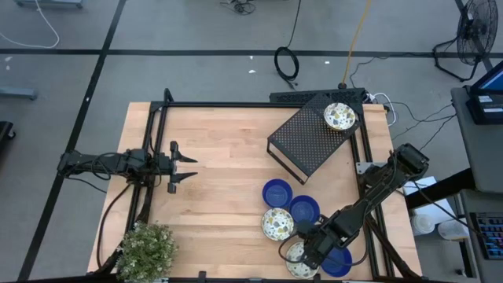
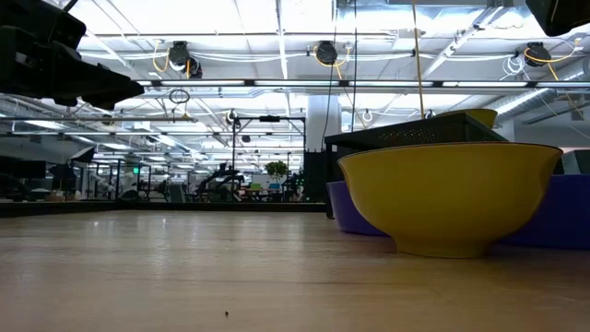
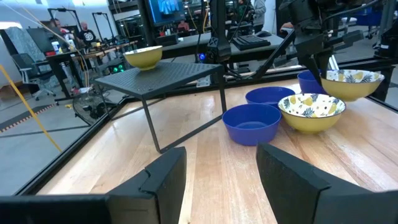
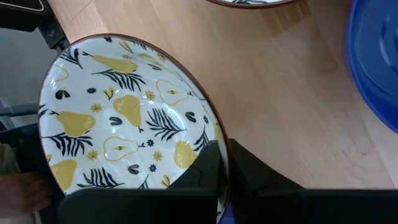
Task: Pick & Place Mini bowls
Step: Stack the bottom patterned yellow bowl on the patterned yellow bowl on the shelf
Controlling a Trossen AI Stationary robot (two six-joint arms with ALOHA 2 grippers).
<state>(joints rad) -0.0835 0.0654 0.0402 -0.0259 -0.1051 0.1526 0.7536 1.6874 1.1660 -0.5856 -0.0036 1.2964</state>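
Near the table's near right corner, my right gripper [image 1: 302,251] is shut on a cream bowl with a yellow pear and leaf pattern [image 4: 118,118]. A second patterned bowl [image 1: 277,223] and three blue bowls [image 1: 277,192] [image 1: 304,208] [image 1: 338,261] stand on the wood around it. A third patterned bowl [image 1: 339,117] sits on top of the black perforated box [image 1: 310,137]. My left gripper [image 1: 185,167] waits open over the table's left side, away from all the bowls. My right gripper pinches the patterned bowl's rim [image 4: 219,140], with one finger [image 4: 202,174] inside the bowl and the other [image 4: 267,183] outside its wall. The fingers come slanting down from the table's right side. Whether the bowl is lifted clear of the wood, I cannot tell.
A potted plant [image 1: 147,250] stands at the near left corner. The black box sits raised on thin legs [image 3: 149,118] at the far right. Bare wood [image 1: 220,149] lies across the table's middle and left. A black frame [image 1: 236,105] runs along the table's edges.
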